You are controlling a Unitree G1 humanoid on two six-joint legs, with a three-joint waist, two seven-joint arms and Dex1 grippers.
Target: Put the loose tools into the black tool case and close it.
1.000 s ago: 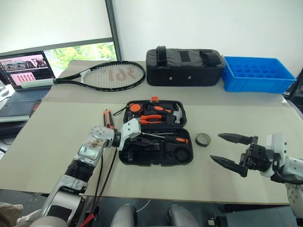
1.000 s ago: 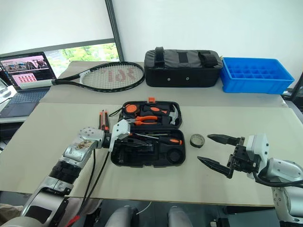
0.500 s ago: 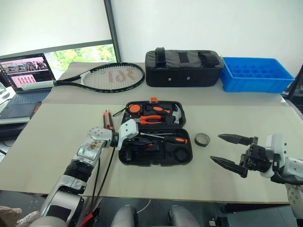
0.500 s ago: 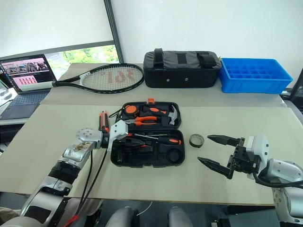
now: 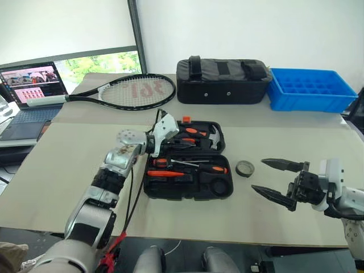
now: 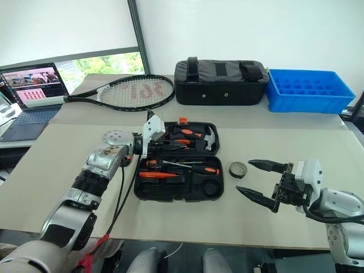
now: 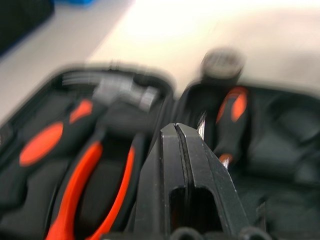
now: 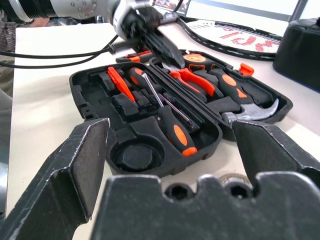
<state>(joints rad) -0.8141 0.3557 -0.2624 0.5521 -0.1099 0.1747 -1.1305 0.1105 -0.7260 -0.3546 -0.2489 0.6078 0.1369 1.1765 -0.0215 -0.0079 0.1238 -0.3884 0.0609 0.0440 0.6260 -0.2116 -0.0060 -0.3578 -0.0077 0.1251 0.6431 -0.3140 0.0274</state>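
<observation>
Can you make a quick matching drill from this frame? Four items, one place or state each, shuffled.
Things:
1. tape roll
2. left tool
3. right tool
4. tool case

States:
A. shut, nothing between its fingers, over the case's far half
B. lid open, flat on the table
C. on the table just right of the case
D. wide open, empty, above the table near the tape roll

Pairs: 1-C, 2-A, 3-D, 4-B
</observation>
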